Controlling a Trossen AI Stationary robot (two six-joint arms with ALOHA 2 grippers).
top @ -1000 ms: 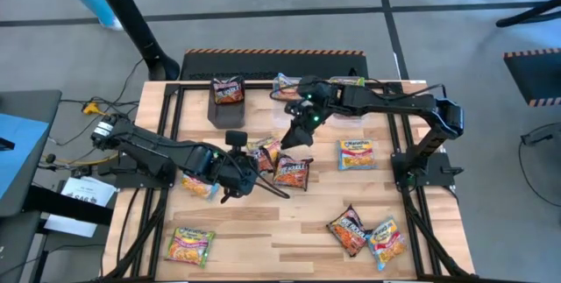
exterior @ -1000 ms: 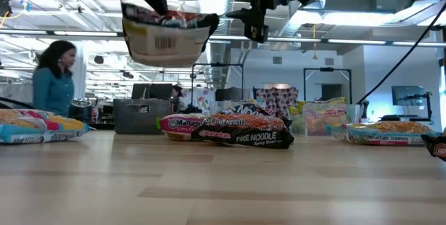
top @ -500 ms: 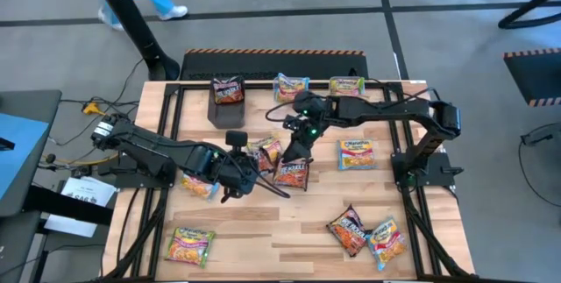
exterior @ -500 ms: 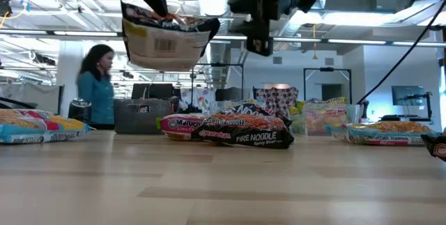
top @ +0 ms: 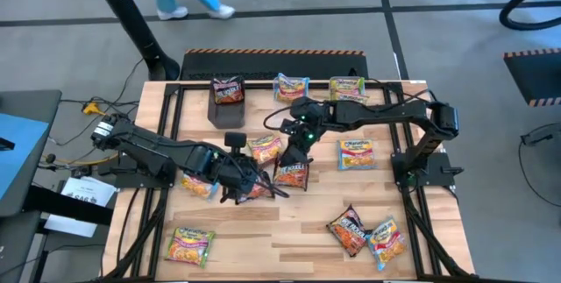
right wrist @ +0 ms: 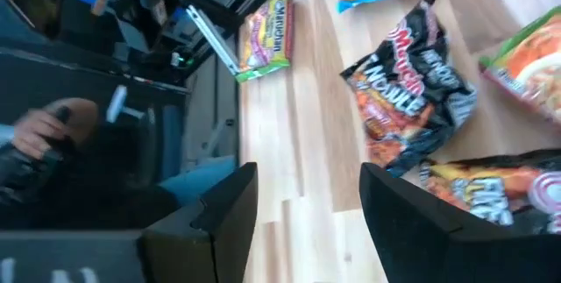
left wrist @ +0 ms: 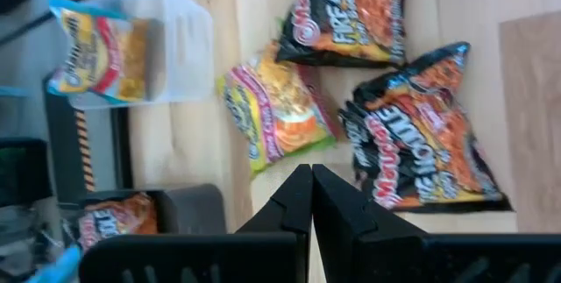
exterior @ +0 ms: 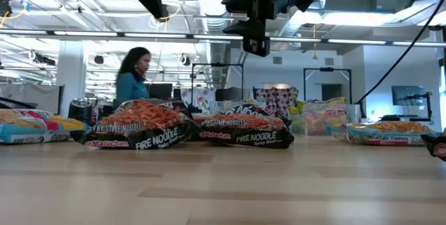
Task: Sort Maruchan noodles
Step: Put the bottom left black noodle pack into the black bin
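You look down on a pale wood-plank table (top: 263, 230) framed in black rails, strewn with flat, glossy crinkled noodle packets. Near the middle, the left gripper (top: 248, 180) hangs with its fingers pressed shut on nothing, well above a dark packet (top: 254, 188) lying flat on the wood. In the low view that dark packet (exterior: 136, 125) shows its long side across the picture, puffed in the middle, with white "FIRE NOODLE" lettering on its edge. The right gripper (top: 292, 156) hovers with fingers part open and empty over a second dark packet (top: 292, 173), whose long axis runs roughly parallel to the table's far edge. Between the two arms a green-edged packet (top: 265, 148) lies askew. A maroon packet (top: 228, 90) rests in an open black bin (top: 221, 109) at the far left; a blue-edged packet (top: 291, 85) and a green-edged one (top: 349, 85) sit in clear tubs along the far edge. Another packet (top: 357, 154) lies at right, two more (top: 348, 228) near the front right corner, one (top: 190, 245) at front left. A person (exterior: 132, 77) walks past beyond the table.
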